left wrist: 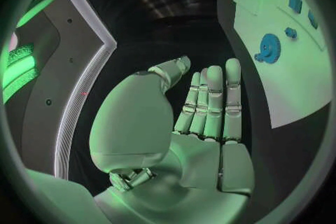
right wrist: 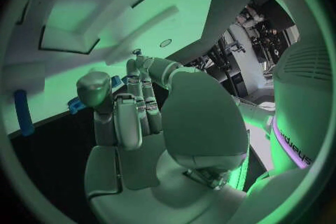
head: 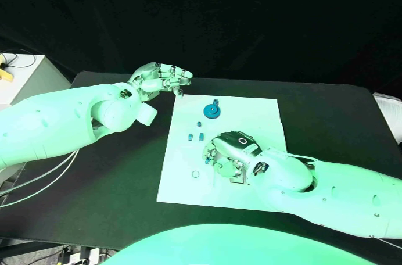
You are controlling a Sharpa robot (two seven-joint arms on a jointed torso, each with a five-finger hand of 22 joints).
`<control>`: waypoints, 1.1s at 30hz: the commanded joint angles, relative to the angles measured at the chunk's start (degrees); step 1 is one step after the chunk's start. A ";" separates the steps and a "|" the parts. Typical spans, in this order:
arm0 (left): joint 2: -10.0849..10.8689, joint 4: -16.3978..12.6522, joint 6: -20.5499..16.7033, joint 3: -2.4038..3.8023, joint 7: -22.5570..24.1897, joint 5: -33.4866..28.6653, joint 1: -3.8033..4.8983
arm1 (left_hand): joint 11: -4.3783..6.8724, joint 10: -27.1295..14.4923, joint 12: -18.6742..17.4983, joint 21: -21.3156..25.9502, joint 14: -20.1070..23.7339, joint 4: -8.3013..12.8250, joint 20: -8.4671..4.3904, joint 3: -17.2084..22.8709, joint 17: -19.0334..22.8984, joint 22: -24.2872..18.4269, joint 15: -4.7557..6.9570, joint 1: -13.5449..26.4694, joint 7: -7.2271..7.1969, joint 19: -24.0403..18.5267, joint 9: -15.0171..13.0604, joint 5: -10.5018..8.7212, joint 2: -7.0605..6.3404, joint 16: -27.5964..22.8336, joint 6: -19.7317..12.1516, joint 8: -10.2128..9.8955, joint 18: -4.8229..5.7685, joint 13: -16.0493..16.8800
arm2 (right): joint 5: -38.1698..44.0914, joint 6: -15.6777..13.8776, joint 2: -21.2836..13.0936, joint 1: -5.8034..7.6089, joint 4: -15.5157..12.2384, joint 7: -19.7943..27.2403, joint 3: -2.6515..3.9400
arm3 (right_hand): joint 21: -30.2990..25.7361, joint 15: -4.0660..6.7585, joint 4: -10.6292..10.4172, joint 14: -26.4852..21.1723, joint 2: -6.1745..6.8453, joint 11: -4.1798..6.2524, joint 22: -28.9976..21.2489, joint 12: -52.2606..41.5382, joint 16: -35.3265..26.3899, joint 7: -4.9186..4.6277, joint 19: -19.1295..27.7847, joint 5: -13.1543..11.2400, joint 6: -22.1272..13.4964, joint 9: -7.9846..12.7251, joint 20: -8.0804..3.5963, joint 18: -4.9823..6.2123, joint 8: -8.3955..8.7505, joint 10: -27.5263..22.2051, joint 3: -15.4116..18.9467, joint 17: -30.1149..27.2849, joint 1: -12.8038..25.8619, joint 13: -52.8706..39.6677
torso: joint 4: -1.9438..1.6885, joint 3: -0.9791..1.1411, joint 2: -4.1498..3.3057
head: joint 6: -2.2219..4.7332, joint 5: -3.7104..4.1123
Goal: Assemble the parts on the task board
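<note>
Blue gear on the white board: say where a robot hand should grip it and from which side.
Pinch the blue gear across its toothed rim, from above. It seems to lie flat on the board, so only the rim and top are exposed. The left robot hand is nearer and holds nothing.

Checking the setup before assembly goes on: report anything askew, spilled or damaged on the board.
Nothing stands out. The task board lies flat on the table, the blue gear and small blue parts sit on it, and nothing looks spilled or broken. The right hand hovers over the board; the left hand waits beside it, holding nothing.

L hand (head: 161, 76) flat, empty; R hand (head: 231, 154) curled (palm down).
</note>
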State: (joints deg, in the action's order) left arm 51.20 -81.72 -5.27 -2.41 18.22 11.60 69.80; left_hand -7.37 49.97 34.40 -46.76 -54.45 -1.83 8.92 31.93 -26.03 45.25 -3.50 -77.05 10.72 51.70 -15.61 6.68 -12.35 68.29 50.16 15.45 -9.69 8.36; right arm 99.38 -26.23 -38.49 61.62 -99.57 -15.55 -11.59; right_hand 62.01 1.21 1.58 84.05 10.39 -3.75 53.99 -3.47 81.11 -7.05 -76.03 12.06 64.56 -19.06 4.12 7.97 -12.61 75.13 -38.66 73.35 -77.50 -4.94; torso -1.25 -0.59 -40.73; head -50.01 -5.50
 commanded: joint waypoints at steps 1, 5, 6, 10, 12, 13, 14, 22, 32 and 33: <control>-0.11 -0.09 0.99 0.04 0.20 -0.37 0.01 | 0.07 -0.40 0.01 0.18 -0.20 0.10 0.07 -0.33 0.09 -0.05 0.04 -0.15 -0.08 0.42 0.04 0.01 0.27 -0.27 -0.36 0.33 -0.84 -0.10 | 0.99 1.17 0.13 -0.08 0.13 -0.25 -0.01 | -0.14 0.40 0.04 2.90 -0.58 0.73 0.05 -0.19 0.38 -0.10 -0.01 0.29 0.33 -0.04 -0.06 -0.91 -0.17 1.22 -0.21 0.06 -0.18 -0.05 | -0.01 -0.01 -0.01 | 0.01 0.06; -0.09 -0.11 1.00 0.04 0.14 -0.37 0.01 | 0.07 -0.40 0.01 0.18 -0.20 0.10 0.07 -0.33 0.09 -0.05 0.04 -0.15 -0.08 0.42 0.04 0.01 0.27 -0.27 -0.36 0.33 -0.84 -0.10 | 1.13 1.59 0.26 -0.12 0.31 -0.48 -0.02 | -0.14 0.40 0.04 2.90 -0.58 0.73 0.05 -0.19 0.38 -0.10 -0.01 0.29 0.33 -0.04 -0.06 -0.91 -0.17 1.22 -0.21 0.06 -0.18 -0.05 | -0.02 0.00 -0.04 | 0.01 0.15; -0.09 -0.11 1.01 0.04 0.14 -0.37 0.01 | 0.07 -0.40 0.01 0.18 -0.20 0.10 0.07 -0.33 0.09 -0.05 0.04 -0.15 -0.08 0.42 0.04 0.01 0.27 -0.27 -0.36 0.33 -0.84 -0.10 | 1.15 1.66 0.29 -0.12 0.35 -0.52 -0.02 | -0.14 0.40 0.04 2.90 -0.58 0.73 0.05 -0.19 0.38 -0.10 -0.01 0.29 0.33 -0.04 -0.06 -0.91 -0.17 1.22 -0.21 0.06 -0.18 -0.05 | -0.02 0.00 -0.03 | 0.01 0.16; -0.06 -0.12 1.04 0.04 0.07 -0.37 0.01 | 0.07 -0.40 0.01 0.18 -0.20 0.10 0.07 -0.33 0.09 -0.05 0.04 -0.15 -0.08 0.42 0.04 0.01 0.27 -0.27 -0.36 0.33 -0.84 -0.10 | 1.27 2.17 0.47 -0.16 0.59 -0.73 -0.03 | -0.08 0.39 0.13 2.89 -0.56 0.72 0.13 -0.20 0.39 -0.12 0.01 0.31 0.28 -0.16 -0.05 -0.91 -0.22 1.25 -0.28 0.02 -0.10 -0.03 | -0.02 0.00 -0.01 | 0.01 0.11; -0.06 -0.13 1.07 0.04 0.03 -0.37 0.01 | 0.07 -0.40 0.01 0.18 -0.20 0.10 0.07 -0.33 0.09 -0.05 0.04 -0.15 -0.08 0.42 0.04 0.01 0.27 -0.27 -0.36 0.33 -0.84 -0.10 | 1.40 2.40 0.59 -0.20 0.72 -0.81 -0.05 | -0.20 0.38 0.14 2.89 -0.55 0.71 -0.02 -0.20 0.38 -0.12 0.08 0.31 0.27 -0.18 -0.05 -0.88 -0.23 1.25 -0.29 0.00 -0.07 -0.03 | -0.02 0.00 -0.03 | 0.01 0.09; -0.06 -0.13 1.08 0.04 0.01 -0.37 0.01 | 0.07 -0.40 0.01 0.18 -0.20 0.10 0.07 -0.33 0.09 -0.05 0.04 -0.15 -0.08 0.42 0.04 0.01 0.27 -0.27 -0.36 0.33 -0.84 -0.10 | 1.57 2.55 0.65 -0.22 0.80 -0.89 -0.06 | -0.20 0.38 0.14 2.89 -0.55 0.71 -0.02 -0.20 0.38 -0.12 0.08 0.31 0.27 -0.18 -0.05 -0.88 -0.23 1.25 -0.29 0.00 -0.07 -0.03 | 0.00 0.00 -0.02 | 0.01 0.10; -0.06 -0.14 1.10 0.04 0.00 -0.37 0.01 | 0.07 -0.40 0.01 0.18 -0.20 0.10 0.07 -0.33 0.09 -0.05 0.04 -0.15 -0.08 0.42 0.04 0.01 0.27 -0.27 -0.36 0.33 -0.84 -0.10 | 1.76 2.72 0.72 -0.25 0.88 -0.99 -0.07 | -0.20 0.38 0.14 2.89 -0.55 0.71 -0.02 -0.20 0.38 -0.12 0.08 0.31 0.27 -0.18 -0.05 -0.88 -0.23 1.25 -0.29 0.00 -0.07 -0.03 | 0.00 0.00 -0.02 | 0.01 0.14; -0.04 -0.13 1.13 0.04 -0.07 -0.37 0.01 | 0.07 -0.40 0.01 0.18 -0.20 0.10 0.07 -0.33 0.09 -0.05 0.04 -0.15 -0.08 0.42 0.04 0.01 0.27 -0.27 -0.36 0.33 -0.84 -0.10 | 2.28 3.62 0.99 -0.39 1.04 -0.88 -0.17 | -0.71 0.31 0.16 2.79 -0.36 0.61 -0.62 -0.11 0.22 -0.23 0.46 0.22 0.05 -0.31 0.00 -0.75 -0.22 1.03 -0.23 -0.37 0.25 0.04 | 0.02 0.01 -0.02 | 0.01 0.13; -0.01 -0.10 1.11 0.03 -0.23 -0.37 0.01 | 0.07 -0.40 0.01 0.18 -0.20 0.10 0.07 -0.33 0.09 -0.05 0.04 -0.15 -0.08 0.42 0.04 0.01 0.27 -0.27 -0.36 0.33 -0.84 -0.10 | 0.30 4.01 0.75 -0.41 1.07 2.17 -0.31 | -2.82 -1.19 0.06 2.27 2.38 -1.11 -2.50 -0.07 -0.32 -1.33 2.48 0.91 -3.50 -0.52 1.32 -0.30 1.27 -6.13 1.50 -2.01 2.60 1.31 | 0.01 0.02 0.01 | 0.01 0.04; -0.01 -0.09 1.13 0.03 -0.26 -0.38 0.01 | 0.07 -0.40 0.01 0.18 -0.20 0.10 0.07 -0.33 0.09 -0.05 0.04 -0.15 -0.08 0.42 0.04 0.01 0.27 -0.27 -0.36 0.33 -0.84 -0.10 | 0.23 3.99 0.69 -0.41 1.06 2.28 -0.32 | -3.02 -1.24 0.07 2.23 2.51 -1.18 -2.70 -0.09 -0.38 -1.34 2.61 0.92 -3.63 -0.52 1.39 -0.24 1.33 -6.53 1.60 -2.17 2.64 1.32 | 0.03 0.03 0.01 | 0.01 0.03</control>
State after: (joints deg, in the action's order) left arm 51.25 -81.72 -5.06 -2.41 17.85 11.58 69.79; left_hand -7.37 49.97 34.40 -46.76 -54.45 -1.83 8.92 31.93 -26.03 45.26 -3.50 -77.05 10.72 51.70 -15.62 6.68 -12.35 68.29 50.16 15.44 -9.69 8.31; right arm 100.21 -24.09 -37.71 61.37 -98.53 -15.06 -11.74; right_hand 59.06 0.38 1.66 83.84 12.68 -4.87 51.37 -3.72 80.99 -8.37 -73.73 12.87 61.21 -19.69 5.56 7.98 -11.49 68.85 -37.30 71.25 -75.21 -3.66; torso -1.24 -0.57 -40.74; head -50.01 -5.45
